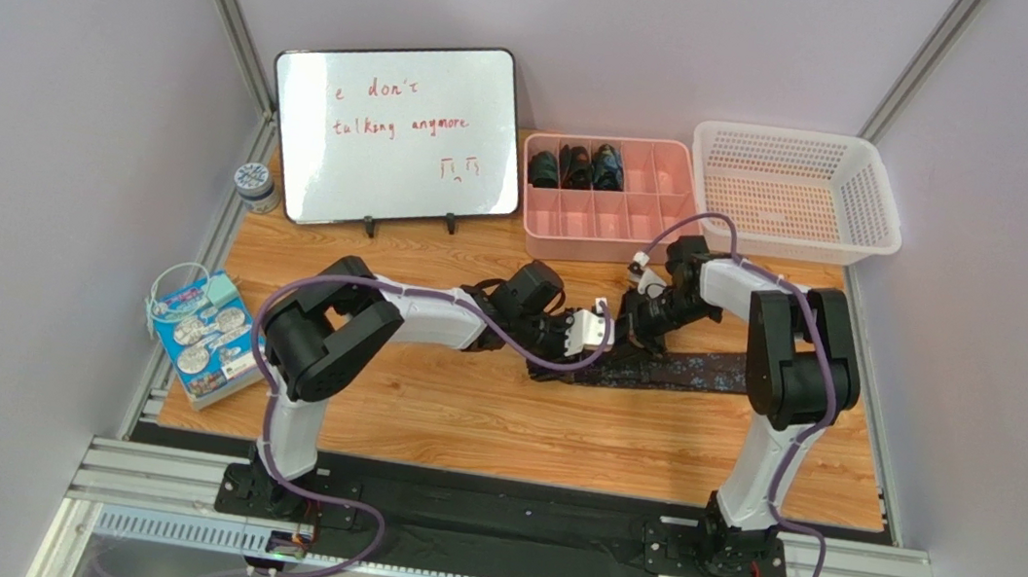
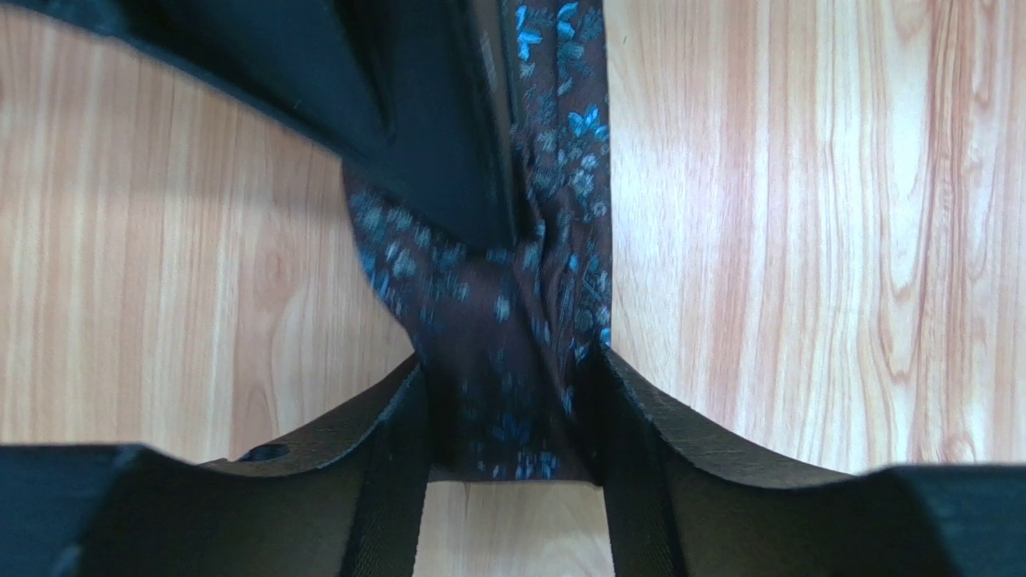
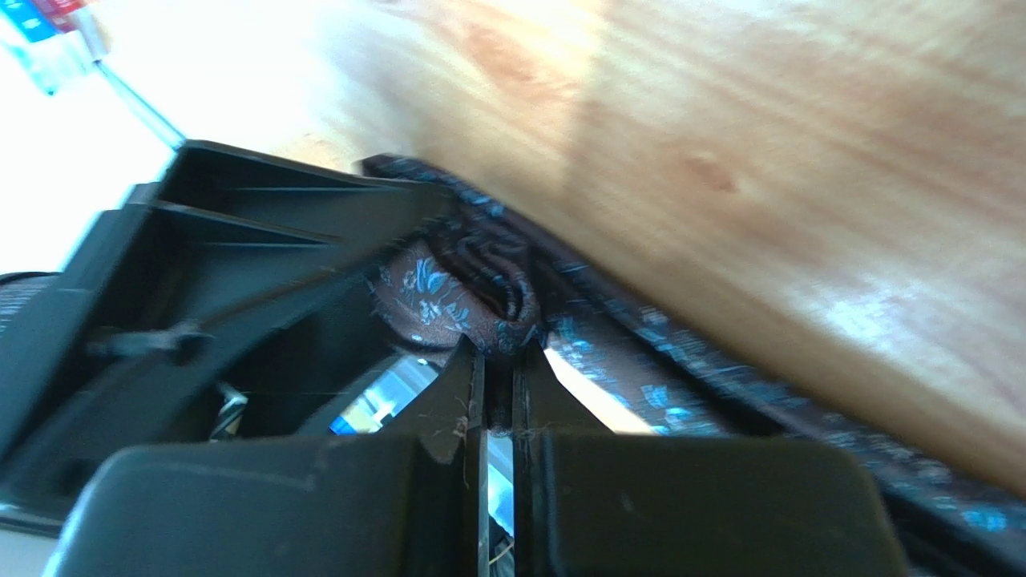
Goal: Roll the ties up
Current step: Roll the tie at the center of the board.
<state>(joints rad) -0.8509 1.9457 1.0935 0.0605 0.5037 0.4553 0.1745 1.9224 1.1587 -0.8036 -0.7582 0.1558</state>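
A dark woven tie with small blue flowers lies flat across the wooden table, on its right half; the right gripper pinches a bunched fold, the left gripper stands part-open astride it. Three rolled ties sit in a pink tray (far edge) beside a whiteboard reading "don't talking anymore".

woven patterned cloth tie, smooth wood-grain table, pink plastic tray
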